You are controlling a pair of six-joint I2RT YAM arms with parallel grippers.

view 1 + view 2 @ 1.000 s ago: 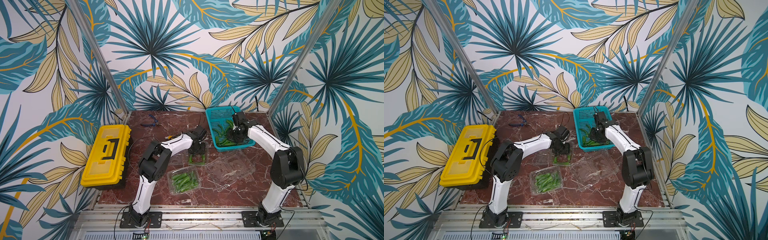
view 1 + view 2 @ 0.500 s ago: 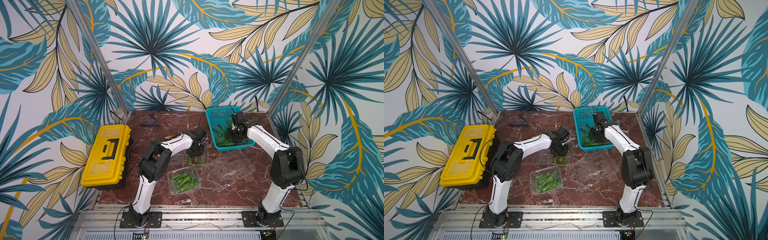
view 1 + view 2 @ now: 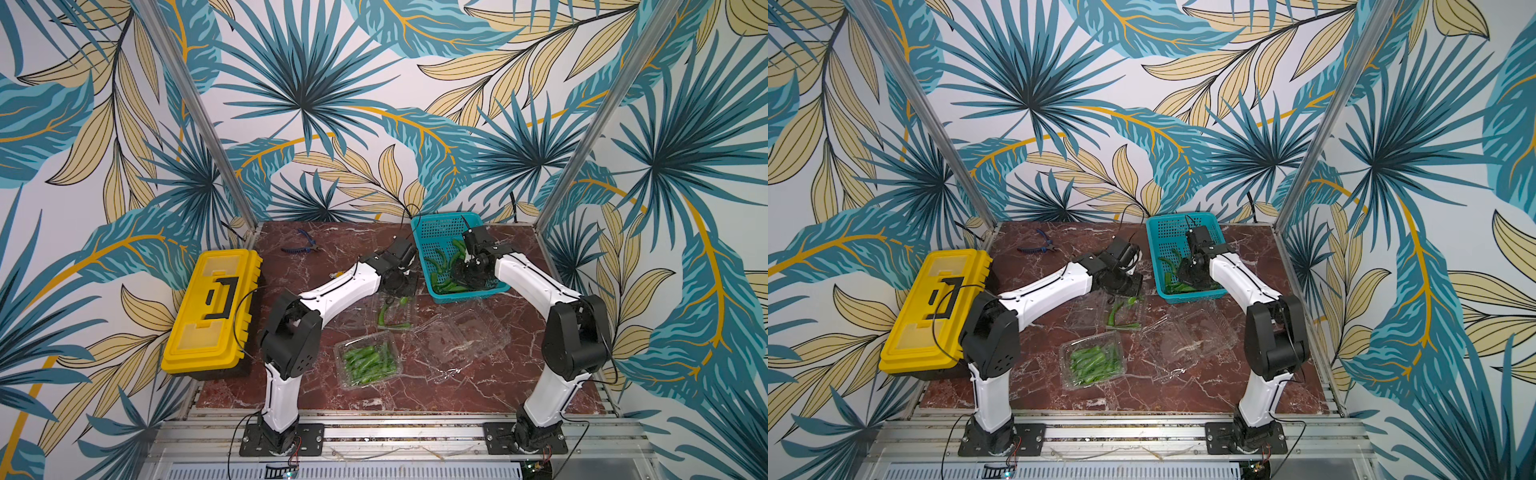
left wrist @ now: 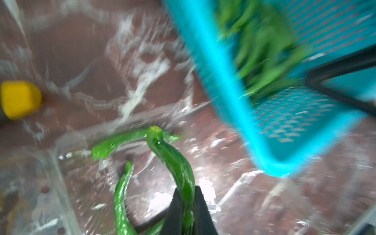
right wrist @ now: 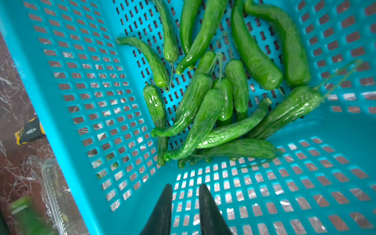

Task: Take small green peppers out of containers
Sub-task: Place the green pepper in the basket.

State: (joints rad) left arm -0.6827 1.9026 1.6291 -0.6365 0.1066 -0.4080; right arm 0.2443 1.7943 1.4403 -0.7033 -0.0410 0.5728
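My left gripper [image 4: 186, 188] is shut on one small green pepper [image 4: 175, 162], which curves up out of the jaws above an open clear container [image 3: 395, 318]. Three more peppers [image 4: 120, 203] lie in that container. In both top views the left gripper [image 3: 399, 295] hangs at the container's far end, next to the teal basket [image 3: 419, 257]. A second container [image 3: 368, 363] nearer the front holds a heap of peppers. A third container [image 3: 461, 338] lies open with no peppers showing. My right gripper [image 5: 185, 189] hovers inside the basket with its jaws slightly apart and nothing between them, above several peppers [image 5: 203, 114].
A yellow toolbox [image 3: 212, 307] stands at the table's left edge. Blue-handled pliers [image 3: 301, 245] lie at the back. A yellow-and-black tool handle [image 5: 30, 131] lies on the marble beside the basket. The wrist view of the left arm is blurred.
The left gripper's jaws have shut on a pepper in the open container and it has shifted slightly toward the basket. The right arm has not moved.
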